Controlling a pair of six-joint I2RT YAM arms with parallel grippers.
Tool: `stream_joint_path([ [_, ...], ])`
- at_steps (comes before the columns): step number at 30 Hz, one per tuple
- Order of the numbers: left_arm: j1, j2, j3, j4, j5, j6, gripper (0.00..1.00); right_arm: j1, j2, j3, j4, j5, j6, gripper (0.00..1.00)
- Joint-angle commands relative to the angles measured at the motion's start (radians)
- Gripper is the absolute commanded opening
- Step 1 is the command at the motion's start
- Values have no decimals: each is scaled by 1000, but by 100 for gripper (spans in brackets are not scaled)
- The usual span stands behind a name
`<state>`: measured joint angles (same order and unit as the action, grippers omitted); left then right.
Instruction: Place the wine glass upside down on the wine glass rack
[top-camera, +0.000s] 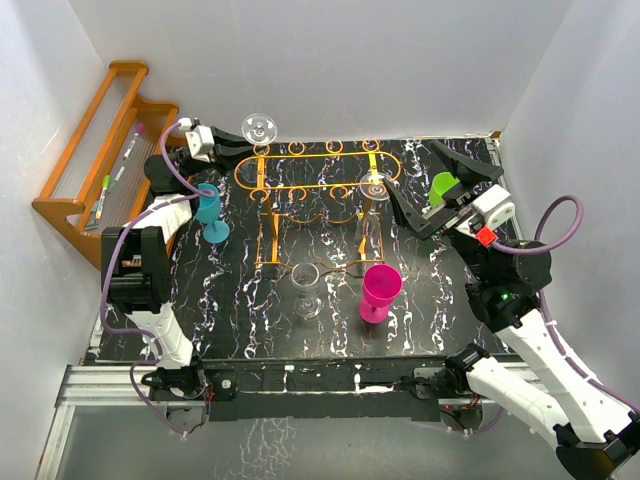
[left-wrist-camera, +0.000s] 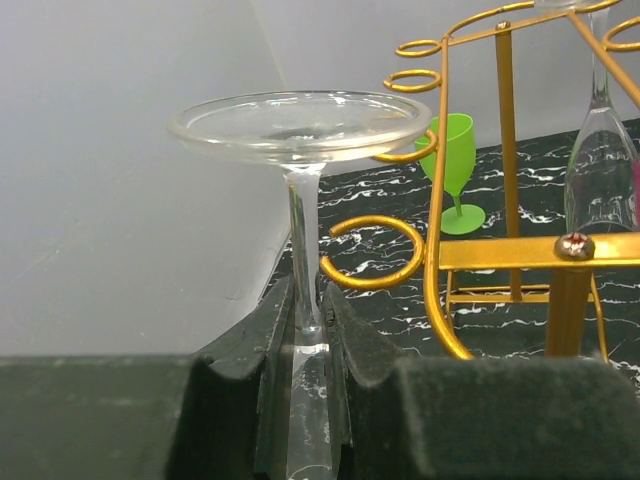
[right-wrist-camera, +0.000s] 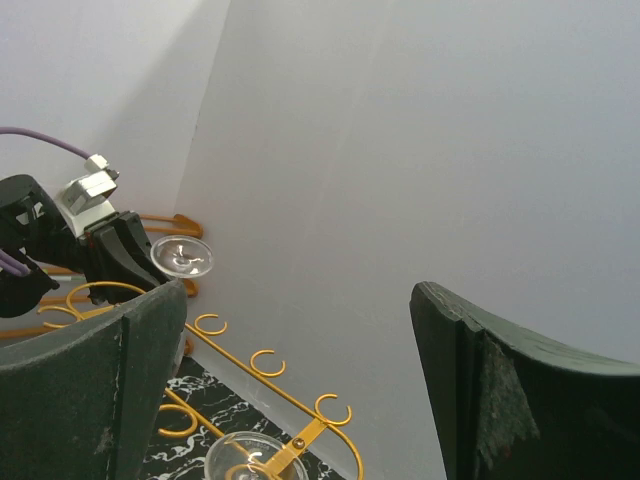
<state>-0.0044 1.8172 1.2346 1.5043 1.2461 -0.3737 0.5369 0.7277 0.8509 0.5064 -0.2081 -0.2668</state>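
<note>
Nearest my left wrist camera, the left gripper (left-wrist-camera: 305, 300) has its black fingers clamped on the stem of the upside-down wine glass (left-wrist-camera: 300, 125). The glass's foot is on top, just beside the end loops at eleven o'clock of the orange wire wine glass rack (left-wrist-camera: 500, 252). My right gripper (right-wrist-camera: 298, 340) hangs at the rack's three o'clock, fingers wide apart.

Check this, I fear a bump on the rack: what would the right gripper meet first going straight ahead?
Likely only the white back wall; the open right gripper points above the wine glass rack, though depth is unclear.
</note>
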Motion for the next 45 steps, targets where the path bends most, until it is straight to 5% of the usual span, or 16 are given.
stream_joint_path([
  [1, -5, -57, -31, 89, 28, 29, 0, 6, -2, 17, 52, 6, 21, 98],
  [24, -5, -20, -106, 284, 46, 17, 0, 6, 53, 36, 60, -11, 50, 98],
  [30, -5, -7, -125, 290, 36, 29, 33, 6, 58, 35, 57, -11, 42, 98],
  [41, 5, -6, -141, 290, 46, 25, 44, 6, 68, 36, 44, 23, 11, 98],
  [45, 22, -12, -148, 282, 66, 21, 49, 6, 85, 92, -16, 194, 248, 98],
])
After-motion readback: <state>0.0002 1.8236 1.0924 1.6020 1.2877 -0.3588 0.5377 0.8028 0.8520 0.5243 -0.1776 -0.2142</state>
